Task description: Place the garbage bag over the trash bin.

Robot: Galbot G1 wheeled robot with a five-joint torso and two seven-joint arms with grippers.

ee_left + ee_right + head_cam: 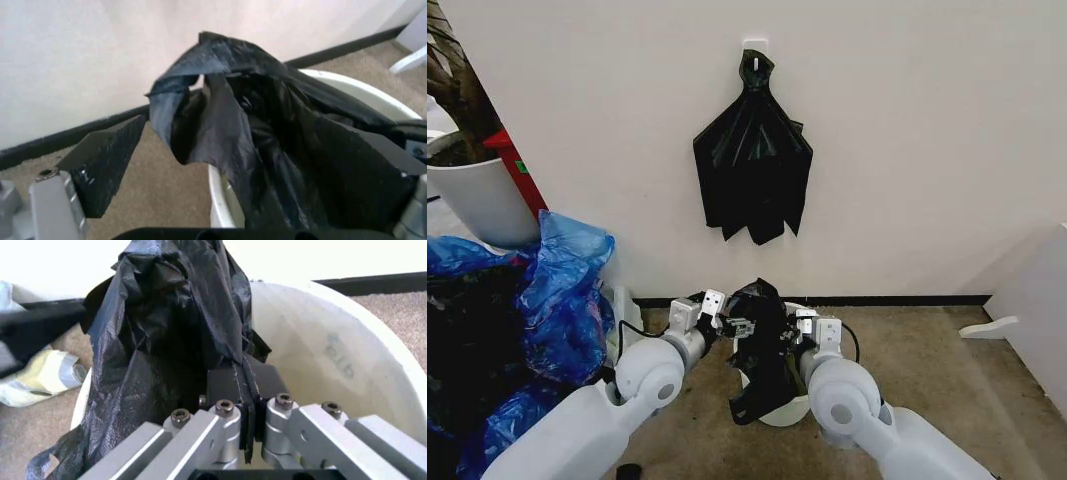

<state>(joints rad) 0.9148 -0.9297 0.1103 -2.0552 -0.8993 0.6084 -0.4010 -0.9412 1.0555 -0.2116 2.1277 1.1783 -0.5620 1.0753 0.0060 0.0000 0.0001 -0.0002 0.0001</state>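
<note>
Down at the bottom centre of the head view, both arms meet over the trash bin (779,412), which sits on brownish low-pile carpet (927,360) right by a plain white wall (907,130) with a dark baseboard (907,299) running along its foot.

The garbage bag (762,345) is bunched up and draped over the bin's near rim, part of it hanging down the outside.

The right gripper (248,385) has its black pads pressed together on a fold of the bag, just above the bin's cream interior, so it's clamped on the plastic.

The left gripper (247,165) is spread wide: one finger (107,160) stands clear off to the side over the carpet, and the other sits in front of the crumpled bag, so the bag hangs between them, not pinched as far as I can see.

Room stuff: a bunch of black bags (753,165) hangs from a white wall hook (755,47) in the upper middle. On the left side there's a pile of blue plastic bags (562,290), and a white plant pot (482,200) in the upper left. A white piece of furniture (1037,310) pokes in at the right edge.
</note>
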